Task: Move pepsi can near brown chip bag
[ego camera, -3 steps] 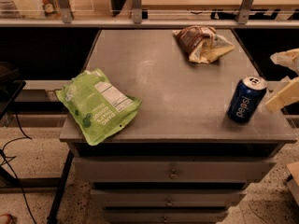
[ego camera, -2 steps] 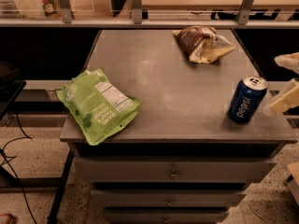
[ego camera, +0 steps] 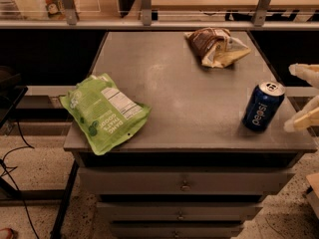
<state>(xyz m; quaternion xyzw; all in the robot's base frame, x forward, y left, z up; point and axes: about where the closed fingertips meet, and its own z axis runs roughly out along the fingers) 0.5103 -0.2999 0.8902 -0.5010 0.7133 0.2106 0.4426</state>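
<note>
Pepsi can point(ego camera: 263, 106) upright near the counter's point(ego camera: 169, 78) right edge, towards the front corner. Brown chip bag point(ego camera: 215, 46) at back right corner. Gripper point(ego camera: 304, 97) just beside the can off the right edge, jaws wide, holding nothing.

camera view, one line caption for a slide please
Open gripper just right of the upright pepsi can, front right of the table; brown chip bag lies at the back.
</note>
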